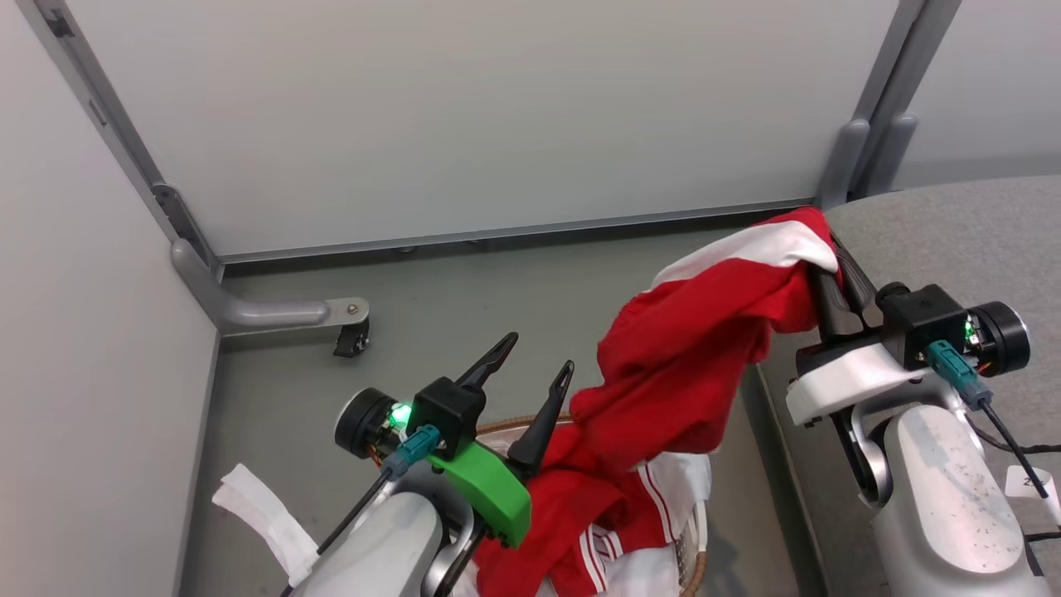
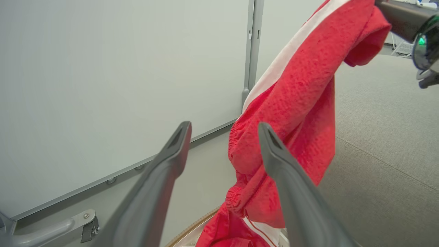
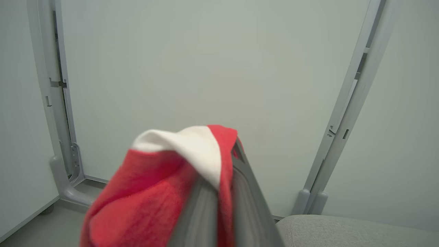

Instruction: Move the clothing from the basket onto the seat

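A red garment with a white panel (image 1: 704, 348) hangs in the air, pinched at its top by my right gripper (image 1: 829, 249), which is shut on it beside the grey seat (image 1: 961, 240). Its lower end trails down to more red clothing with white stripes (image 1: 597, 531) piled in the basket (image 1: 695, 572), whose brown rim shows at the bottom. My left gripper (image 1: 535, 352) is open above the basket, nothing between its fingers. In the left wrist view the garment (image 2: 295, 103) hangs just past the left fingertips (image 2: 265, 132). In the right wrist view the cloth (image 3: 164, 178) drapes over the shut fingers (image 3: 240, 192).
Grey-white partition panels (image 1: 464, 108) stand behind, with metal posts and a castor foot (image 1: 348, 332) on the grey floor. A white cloth strip (image 1: 265, 514) hangs by my left forearm. The seat's edge (image 3: 343, 230) lies at the right.
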